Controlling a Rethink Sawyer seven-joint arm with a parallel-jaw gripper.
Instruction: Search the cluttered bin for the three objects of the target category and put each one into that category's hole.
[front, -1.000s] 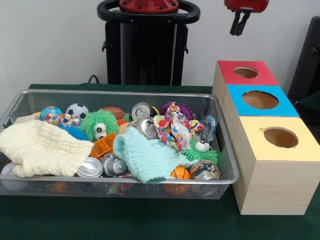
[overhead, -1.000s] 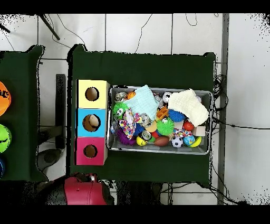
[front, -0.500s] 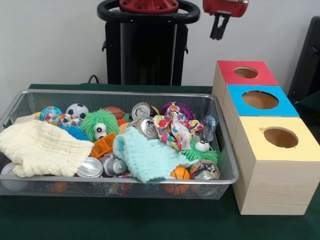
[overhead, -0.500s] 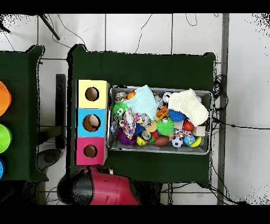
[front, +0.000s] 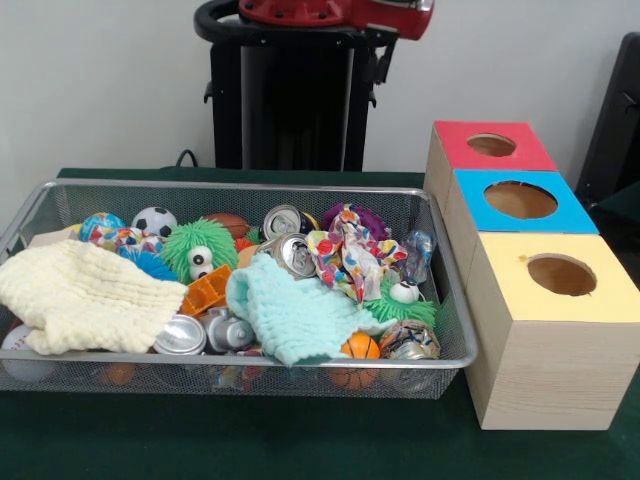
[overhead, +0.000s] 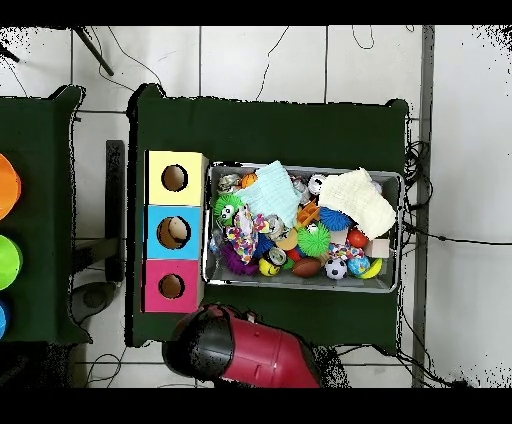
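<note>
On the green bench (overhead: 270, 130) the wire bin (front: 240, 186) lies with its long axis from 9 o'clock to 3 o'clock in the front view; it is full of mixed things. At its 9 o'clock end a cream cloth (front: 80, 295) covers part of the heap; a turquoise cloth (front: 295, 315) lies near the middle, hanging toward 6 o'clock. Several cans are in the heap: one crushed can (front: 292, 255) lies on its side at the upper edge of the turquoise cloth, its round top turned toward 6 o'clock; a second can (front: 283, 220) is just at 12 o'clock of it, also showing its top; a third can (front: 182, 337) lies at the 6 o'clock wall of the bin, below the cream cloth. A green fuzzy ball with eyes (front: 200, 245) and a small soccer ball (front: 153, 220) are in the 12 o'clock half.

At 3 o'clock of the bin in the front view, just beside it, three wooden boxes stand in one row, each with a round hole on top; in the overhead view the row runs from 12 to 6 o'clock, with the yellow box (overhead: 175, 178), then the blue box (overhead: 173, 232), then the red box (overhead: 171, 286).

The red arm (front: 340, 12) crosses the top edge; the end effector (front: 383, 60) is only a dark shape below the arm's red end, against the black pedestal, well above the bin; I cannot tell if it is apart or together.
</note>
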